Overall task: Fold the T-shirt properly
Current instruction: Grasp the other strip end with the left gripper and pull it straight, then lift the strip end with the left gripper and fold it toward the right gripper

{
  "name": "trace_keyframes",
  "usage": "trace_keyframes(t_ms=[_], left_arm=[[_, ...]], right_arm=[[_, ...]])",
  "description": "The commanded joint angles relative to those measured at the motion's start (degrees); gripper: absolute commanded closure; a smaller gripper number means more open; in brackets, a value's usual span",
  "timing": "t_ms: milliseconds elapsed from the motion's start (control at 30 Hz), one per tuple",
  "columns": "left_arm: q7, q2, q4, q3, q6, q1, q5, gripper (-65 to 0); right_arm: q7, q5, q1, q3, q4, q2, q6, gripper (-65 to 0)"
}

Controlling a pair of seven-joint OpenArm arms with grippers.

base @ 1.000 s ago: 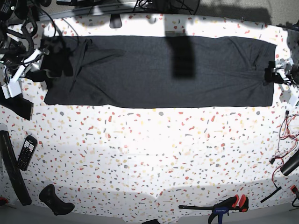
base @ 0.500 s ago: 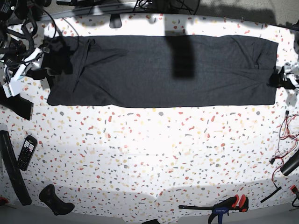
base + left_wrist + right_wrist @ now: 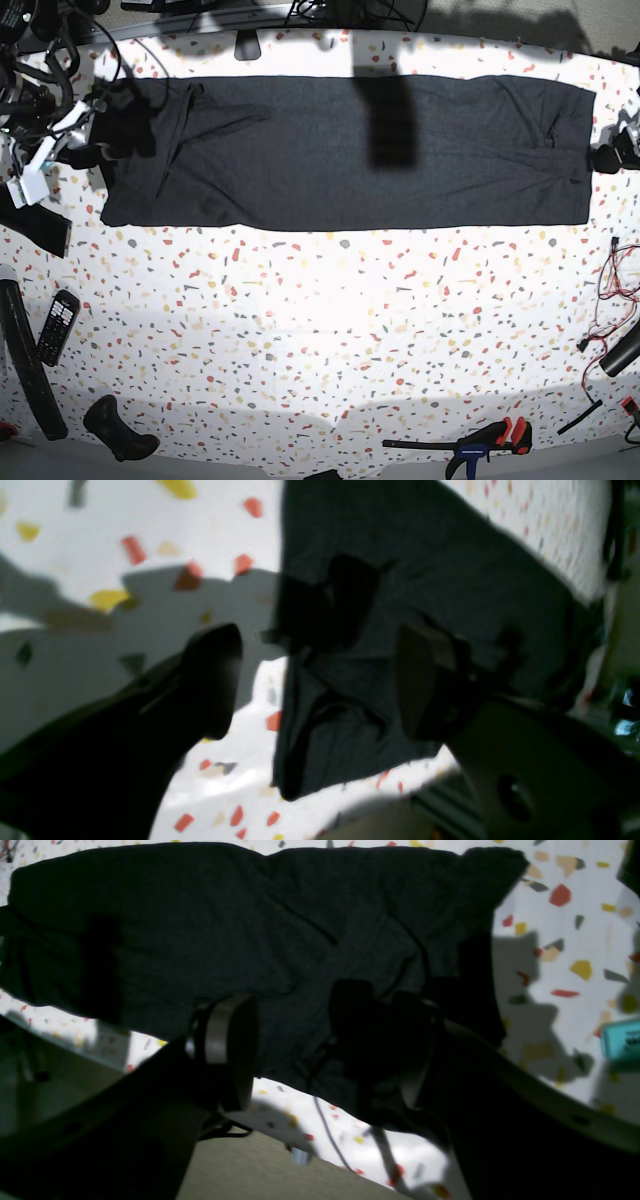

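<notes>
Charcoal T-shirt lies as a long flat band (sleeves tucked) across the frame's top; left gripper and right gripper both splayed, grasping nothing.

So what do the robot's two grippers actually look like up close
Both are dark, nearly black. The left gripper has broad, rounded paddle-like fingers on a thick dark body, with a lighter grey plate bearing a round hole behind one finger. The right gripper looks similar, one finger showing a pale grey face. No markings can be made out.
</notes>
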Motion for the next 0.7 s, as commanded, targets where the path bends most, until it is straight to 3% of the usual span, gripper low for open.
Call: trace_keyframes(t_ms=[0,167,333,433,667], left_arm=[[-0.9,-1.38,0.35,-0.5,-0.56,-0.59,-0.55,-45.1],[-0.13,0.59,0.31,-0.5,-0.56,-0.55,3.76,-45.1],[7.93,4.98,0.31,-0.44,-0.56,-0.39,-0.04,-45.1],[10.08,7.48,0.33,-0.42,-0.56,-0.42,-1.64,-45.1],[10.29,7.61,0.33,-0.42,-0.56,-0.42,-1.64,-45.1]], right_arm=[[0.55,2.25,0.28,0.48,0.76,1.09,0.25,-39.9],[-0.02,5.31,0.28,0.48,0.76,1.09,0.25,-39.9],[-0.09,5.31,0.28,0.48,0.76,1.09,0.25,-39.9],[-0.11,5.31,0.28,0.48,0.76,1.09,0.25,-39.9],[-0.13,5.31,0.28,0.48,0.76,1.11,0.25,-39.9]])
